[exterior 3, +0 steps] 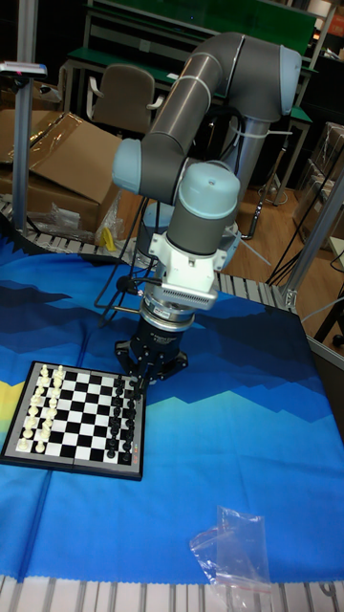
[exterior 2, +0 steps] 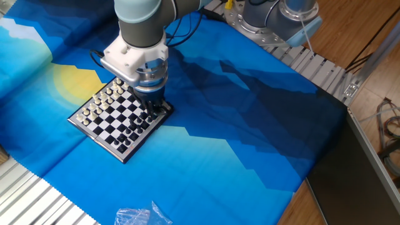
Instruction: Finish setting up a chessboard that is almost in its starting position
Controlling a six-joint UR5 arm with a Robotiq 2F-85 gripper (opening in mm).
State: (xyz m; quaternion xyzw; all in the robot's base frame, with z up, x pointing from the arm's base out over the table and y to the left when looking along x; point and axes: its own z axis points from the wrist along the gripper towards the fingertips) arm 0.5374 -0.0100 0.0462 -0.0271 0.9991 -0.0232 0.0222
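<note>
The chessboard [exterior 2: 115, 122] [exterior 3: 81, 421] lies flat on the blue cloth at the table's left. Its white pieces [exterior 2: 100, 103] [exterior 3: 38, 411] line the side away from the arm. Black pieces [exterior 2: 134, 131] [exterior 3: 119, 430] fill the side under the arm. My gripper [exterior 2: 156, 107] [exterior 3: 140, 384] points straight down over the far corner of the black side, with its fingertips low among the black pieces. The dark fingers blend with the pieces, so whether they hold one is hidden.
A crumpled clear plastic bag [exterior 2: 140, 217] [exterior 3: 234, 550] lies on the cloth near the front edge. Ribbed aluminium rails [exterior 2: 31, 200] border the table. My arm's base [exterior 2: 275, 19] stands at the back. A cardboard box [exterior 3: 57, 163] sits behind the table.
</note>
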